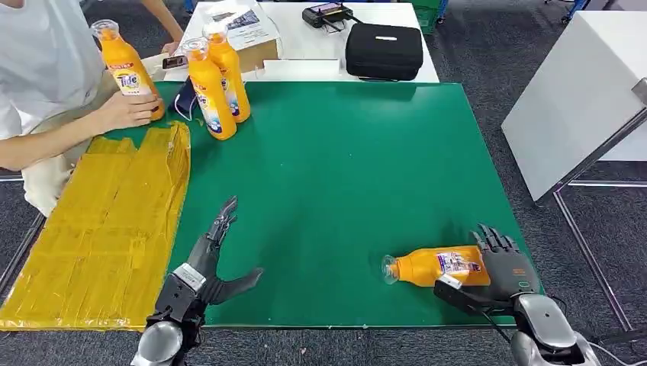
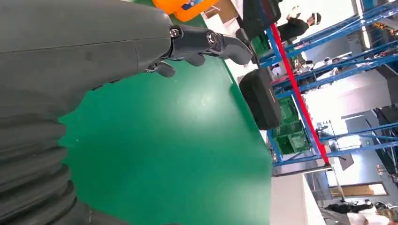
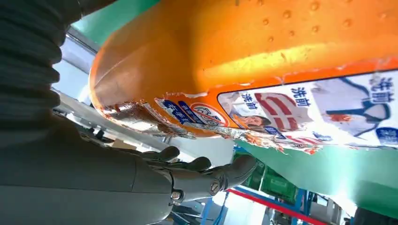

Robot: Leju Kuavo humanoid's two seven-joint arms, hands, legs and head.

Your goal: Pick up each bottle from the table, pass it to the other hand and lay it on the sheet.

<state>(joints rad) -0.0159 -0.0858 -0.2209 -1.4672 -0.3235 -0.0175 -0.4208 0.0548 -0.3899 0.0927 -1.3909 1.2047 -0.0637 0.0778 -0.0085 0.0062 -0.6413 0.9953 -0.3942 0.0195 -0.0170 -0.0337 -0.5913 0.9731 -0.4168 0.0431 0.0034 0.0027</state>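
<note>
An orange detergent bottle [image 1: 436,266] lies on its side near the front right of the green table [image 1: 343,168], cap pointing left. My right hand [image 1: 503,265] is at its base, fingers straight behind it and thumb in front, not closed on it. The right wrist view has the bottle [image 3: 263,51] close against the palm side of the right hand [image 3: 141,183]. My left hand [image 1: 204,267] hovers with fingers spread, holding nothing, beside the yellow sheet [image 1: 99,229]; its fingers [image 2: 206,42] are extended. Two more bottles [image 1: 211,90] [image 1: 229,70] stand upright at the back left.
A person at the far left holds another upright bottle [image 1: 128,70] by the sheet's far end. A black case [image 1: 384,50], a box and a small device lie on the white table behind. A white table [image 1: 580,91] stands to the right.
</note>
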